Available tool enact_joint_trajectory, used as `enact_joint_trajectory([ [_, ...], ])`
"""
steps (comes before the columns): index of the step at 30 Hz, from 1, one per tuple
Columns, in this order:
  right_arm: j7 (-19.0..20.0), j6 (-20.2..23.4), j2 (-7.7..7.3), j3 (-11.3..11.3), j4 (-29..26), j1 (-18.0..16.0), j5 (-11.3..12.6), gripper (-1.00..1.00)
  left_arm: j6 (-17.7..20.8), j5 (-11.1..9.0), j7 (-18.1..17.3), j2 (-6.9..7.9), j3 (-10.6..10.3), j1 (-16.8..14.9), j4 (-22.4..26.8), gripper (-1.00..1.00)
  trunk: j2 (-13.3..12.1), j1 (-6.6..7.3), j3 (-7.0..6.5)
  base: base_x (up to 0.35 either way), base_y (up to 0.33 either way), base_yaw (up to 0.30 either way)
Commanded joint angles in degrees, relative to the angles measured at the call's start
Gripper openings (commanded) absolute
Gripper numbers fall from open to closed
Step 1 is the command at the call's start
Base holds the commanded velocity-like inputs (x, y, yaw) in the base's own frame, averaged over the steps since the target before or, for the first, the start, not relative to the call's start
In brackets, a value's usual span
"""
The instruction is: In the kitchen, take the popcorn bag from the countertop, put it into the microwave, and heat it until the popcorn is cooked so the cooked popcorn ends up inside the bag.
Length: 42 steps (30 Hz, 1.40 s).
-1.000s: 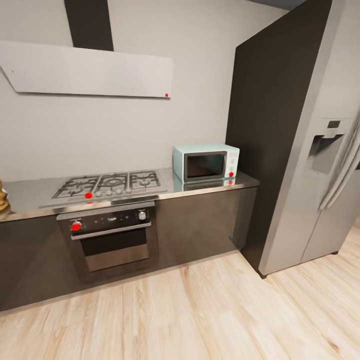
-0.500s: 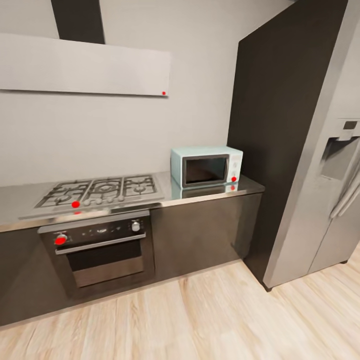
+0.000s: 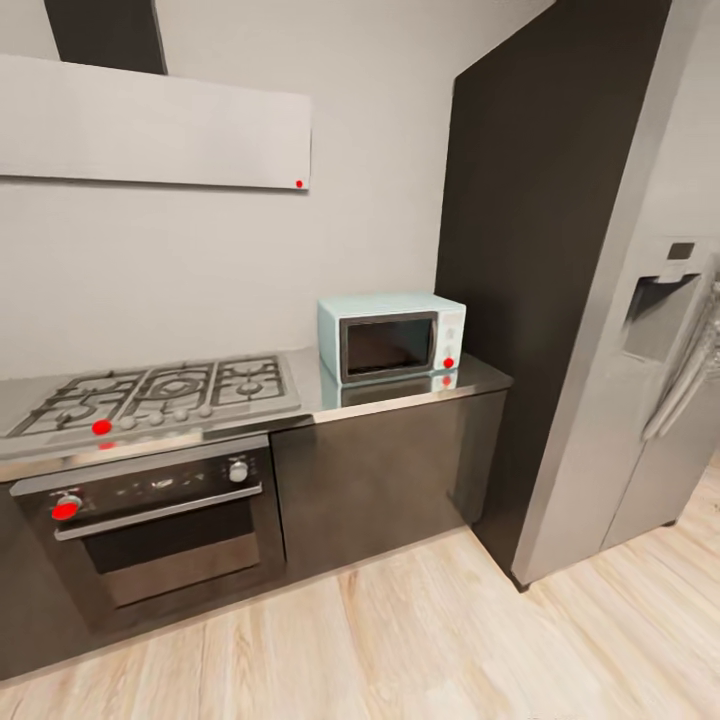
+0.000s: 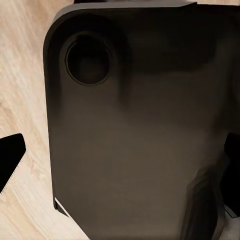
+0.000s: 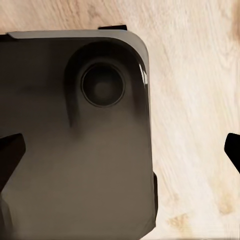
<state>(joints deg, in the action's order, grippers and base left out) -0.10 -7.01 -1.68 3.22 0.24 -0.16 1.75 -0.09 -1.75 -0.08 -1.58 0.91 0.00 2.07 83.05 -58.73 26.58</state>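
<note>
Ahead across the wood floor (image 3: 420,640), seen from the head: microwave (image 3: 392,338), mint-blue, door shut, parked on the right end of the countertop (image 3: 478,378), just beside a tall dark panel (image 3: 520,250) and the steel fridge (image 3: 640,400) past it. Long side laid along the counter edge, dark glass turned to the room, knobs and red dot at its right. Further left on the same worktop, a gas hob (image 3: 150,395) over a black oven (image 3: 150,525), with a pale hood (image 3: 150,125) on the wall above.

Down low, in the wrist views: left gripper (image 4: 120,155) and right gripper (image 5: 120,152), each aimed at the floor past the robot's own dark base (image 5: 60,150), fingertips (image 5: 10,155) splayed wide, nothing between them.

Well apart from both, then, and higher: microwave up and forward, a little right of centre, so probably closer to the right arm. Cannot tell from here where the popcorn bag lies. Likely a travel stage, with grasping not yet begun; more driving and a raise of the arms called for first.
</note>
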Motion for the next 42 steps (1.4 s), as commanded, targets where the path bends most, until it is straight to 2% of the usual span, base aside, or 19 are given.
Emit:
enact_joint_trajectory([
  [1,0.0,-0.2,0.01,0.3,0.0,0.0,0.2,1.0,0.0,-0.2,0.0,-0.01,0.1,0.0,0.0,1.0,0.0,0.0,0.05,0.001,-0.001,-0.24],
  [42,0.0,-0.2,0.01,0.3,0.0,0.0,0.2,1.0,-0.2,0.0,-0.1,-0.02,0.1,0.0,0.0,1.0,0.0,0.0,0.05,0.0,0.0,-0.242],
])
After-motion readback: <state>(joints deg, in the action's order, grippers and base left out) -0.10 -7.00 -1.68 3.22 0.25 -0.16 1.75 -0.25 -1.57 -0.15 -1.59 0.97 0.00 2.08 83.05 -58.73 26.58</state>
